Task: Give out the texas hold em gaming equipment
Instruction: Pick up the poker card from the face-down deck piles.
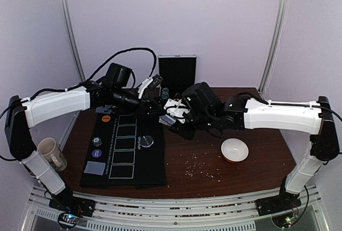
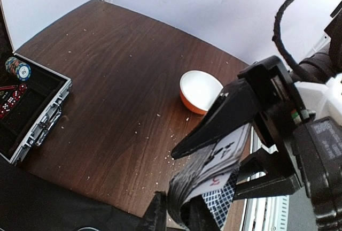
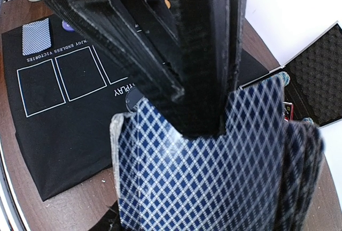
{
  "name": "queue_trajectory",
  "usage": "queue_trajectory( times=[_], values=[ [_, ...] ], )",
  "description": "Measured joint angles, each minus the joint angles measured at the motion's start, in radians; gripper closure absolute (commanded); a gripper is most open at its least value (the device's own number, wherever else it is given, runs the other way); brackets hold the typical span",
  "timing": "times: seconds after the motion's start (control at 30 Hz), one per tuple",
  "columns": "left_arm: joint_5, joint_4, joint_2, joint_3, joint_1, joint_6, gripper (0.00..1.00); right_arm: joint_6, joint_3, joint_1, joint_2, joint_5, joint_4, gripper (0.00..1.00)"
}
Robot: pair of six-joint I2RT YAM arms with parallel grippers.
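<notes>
A deck of playing cards (image 1: 172, 110) with blue-diamond backs hangs above the table's middle, between both grippers. My right gripper (image 1: 175, 115) is shut on the deck; in the right wrist view my left gripper's finger presses on the deck's back (image 3: 203, 183). In the left wrist view the deck (image 2: 214, 161) bends, and its curved edge sits between my left gripper's (image 2: 179, 217) two fingers, which close on it. On the black mat (image 1: 152, 164) lie an orange chip (image 1: 106, 117), a purple chip (image 1: 96, 142), a dark chip (image 1: 96, 154), a white-rimmed button (image 1: 147, 141) and one face-down card (image 1: 94, 168).
An open chip case (image 1: 177, 73) stands at the back and holds chips (image 2: 17, 69). A white bowl with a red outside (image 1: 234, 149) sits right of centre. A beige mug (image 1: 52, 153) stands at the left edge. Crumbs dot the wood.
</notes>
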Motion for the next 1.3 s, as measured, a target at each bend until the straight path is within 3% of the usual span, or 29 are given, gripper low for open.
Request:
queue_trajectory(
  times=[0.3,0.47,1.03,1.3],
  values=[
    [-0.020,-0.037,-0.003,0.010,0.005,0.023,0.83,0.000,0.000,0.000,0.000,0.008,-0.020,0.50],
    [0.002,-0.039,-0.008,0.010,0.010,0.028,1.00,0.000,0.000,0.000,0.000,0.008,-0.020,0.51],
    [0.075,-0.053,-0.101,-0.019,0.076,0.036,1.00,-0.001,-0.005,-0.006,0.000,0.014,-0.003,0.51],
    [0.128,-0.124,-0.160,-0.058,0.157,-0.073,1.00,0.000,-0.035,-0.033,-0.002,0.014,0.004,0.51]
  ],
)
